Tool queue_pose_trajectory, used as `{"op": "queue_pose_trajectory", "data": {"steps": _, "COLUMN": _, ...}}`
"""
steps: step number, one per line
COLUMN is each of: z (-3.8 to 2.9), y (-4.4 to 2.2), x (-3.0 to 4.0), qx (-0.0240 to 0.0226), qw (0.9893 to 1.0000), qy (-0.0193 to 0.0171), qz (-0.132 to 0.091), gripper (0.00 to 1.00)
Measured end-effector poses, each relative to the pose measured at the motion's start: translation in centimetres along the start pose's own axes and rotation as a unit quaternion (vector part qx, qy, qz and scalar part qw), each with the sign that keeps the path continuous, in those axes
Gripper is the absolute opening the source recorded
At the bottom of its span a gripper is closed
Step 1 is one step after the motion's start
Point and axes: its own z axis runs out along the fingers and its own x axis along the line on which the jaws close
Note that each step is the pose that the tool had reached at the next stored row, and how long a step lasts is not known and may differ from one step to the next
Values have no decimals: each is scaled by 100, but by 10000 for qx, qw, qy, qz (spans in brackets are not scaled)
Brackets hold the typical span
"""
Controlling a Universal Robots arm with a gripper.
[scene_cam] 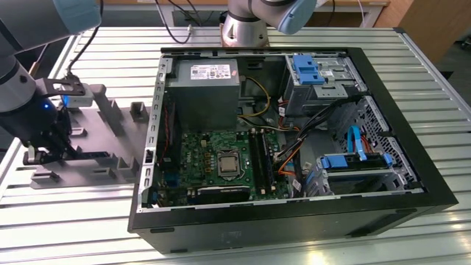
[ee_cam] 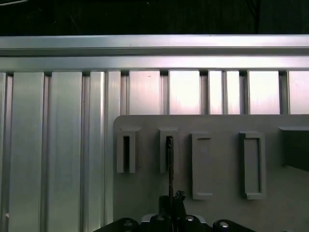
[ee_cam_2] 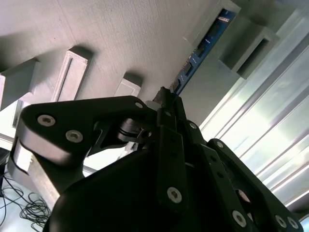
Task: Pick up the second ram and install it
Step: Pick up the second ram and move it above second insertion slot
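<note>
The second ram [ee_cam_2: 200,48] stands on edge, its far end resting in the slot of a grey holder block [ee_cam_2: 231,7]. In the first wrist view the second ram [ee_cam: 169,164] is a thin dark line running from a holder block [ee_cam: 163,151] back to my fingers. My gripper [ee_cam_2: 166,95] is shut on the ram's near end, with both black fingers pressed against the board. In the exterior view my gripper [scene_cam: 46,154] hangs low over the grey holder plate [scene_cam: 103,132], at that view's left.
The open computer case [scene_cam: 397,138] lies at the exterior view's right, with the motherboard's long black slots [scene_cam: 261,160] beside the processor socket. Several more grey holder blocks [ee_cam: 251,164] stand on the plate. Ribbed metal table [ee_cam: 58,145] surrounds everything.
</note>
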Motion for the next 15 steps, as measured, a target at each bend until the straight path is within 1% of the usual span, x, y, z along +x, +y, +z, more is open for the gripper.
{"op": "queue_pose_trajectory", "data": {"steps": 5, "z": -117, "y": 2, "x": -1, "qx": 0, "qw": 10000, "qy": 0, "qz": 0, "gripper": 14}}
{"op": "queue_pose_trajectory", "data": {"steps": 8, "z": -150, "y": 2, "x": -2, "qx": 0, "qw": 10000, "qy": 0, "qz": 0, "gripper": 14}}
{"op": "queue_pose_trajectory", "data": {"steps": 15, "z": -156, "y": 2, "x": -2, "qx": 0, "qw": 10000, "qy": 0, "qz": 0, "gripper": 14}}
